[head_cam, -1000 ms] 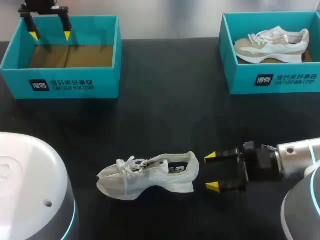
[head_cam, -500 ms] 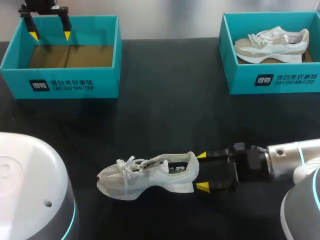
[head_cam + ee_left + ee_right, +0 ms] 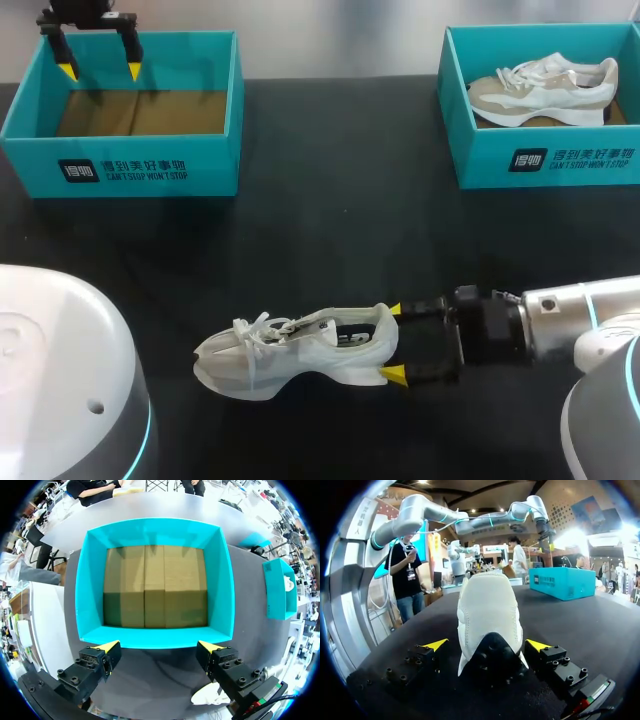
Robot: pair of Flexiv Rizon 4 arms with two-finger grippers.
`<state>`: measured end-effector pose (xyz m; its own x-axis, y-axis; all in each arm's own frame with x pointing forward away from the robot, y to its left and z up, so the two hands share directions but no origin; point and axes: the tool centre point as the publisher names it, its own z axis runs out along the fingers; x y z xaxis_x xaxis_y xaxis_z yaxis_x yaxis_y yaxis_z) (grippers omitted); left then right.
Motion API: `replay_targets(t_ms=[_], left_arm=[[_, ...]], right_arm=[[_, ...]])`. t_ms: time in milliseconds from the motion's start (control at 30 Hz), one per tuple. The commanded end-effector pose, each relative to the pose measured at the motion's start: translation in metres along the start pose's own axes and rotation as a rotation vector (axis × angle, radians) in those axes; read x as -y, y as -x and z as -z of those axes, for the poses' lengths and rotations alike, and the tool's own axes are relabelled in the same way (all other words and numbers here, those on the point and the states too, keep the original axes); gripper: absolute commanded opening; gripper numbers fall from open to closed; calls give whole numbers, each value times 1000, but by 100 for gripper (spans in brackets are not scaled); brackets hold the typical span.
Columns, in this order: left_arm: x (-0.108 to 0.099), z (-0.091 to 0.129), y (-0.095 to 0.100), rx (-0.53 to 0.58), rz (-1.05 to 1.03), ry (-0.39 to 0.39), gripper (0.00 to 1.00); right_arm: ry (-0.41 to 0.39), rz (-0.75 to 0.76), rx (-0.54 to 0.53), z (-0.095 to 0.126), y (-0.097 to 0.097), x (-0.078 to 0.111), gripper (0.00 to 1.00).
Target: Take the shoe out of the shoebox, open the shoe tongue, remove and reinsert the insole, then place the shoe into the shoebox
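Note:
A white shoe (image 3: 300,350) stands on its sole on the black table, toe to the left, heel toward my right arm. My right gripper (image 3: 395,342) is open, its yellow tips on either side of the heel without touching it. The right wrist view has the heel (image 3: 487,610) between the spread fingers of that gripper (image 3: 487,645). My left gripper (image 3: 100,70) hangs open over the back of the empty teal shoebox (image 3: 120,170) at far left. In the left wrist view this gripper (image 3: 160,647) stands above the box's near wall (image 3: 155,637), cardboard floor bare.
A second teal shoebox (image 3: 545,160) at the back right holds a beige and white shoe (image 3: 545,88). Bare black table lies between the two boxes and around the white shoe.
My right gripper has slid left toward the shoe, so its tips now flank the heel. The shoe and the left arm have not moved.

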<state>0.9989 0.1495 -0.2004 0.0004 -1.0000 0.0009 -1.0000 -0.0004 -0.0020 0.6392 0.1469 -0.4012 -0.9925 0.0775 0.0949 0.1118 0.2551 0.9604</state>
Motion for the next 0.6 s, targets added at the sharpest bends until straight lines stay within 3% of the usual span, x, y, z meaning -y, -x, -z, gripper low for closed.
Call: replay_targets(t_ms=[33,600], left_arm=[[0,0,0,0,0,1,100],[0,0,0,0,0,1,100]], right_arm=[[-4,-4,1,-8,2,0,100],[-16,11,4,-23,3,0,100]])
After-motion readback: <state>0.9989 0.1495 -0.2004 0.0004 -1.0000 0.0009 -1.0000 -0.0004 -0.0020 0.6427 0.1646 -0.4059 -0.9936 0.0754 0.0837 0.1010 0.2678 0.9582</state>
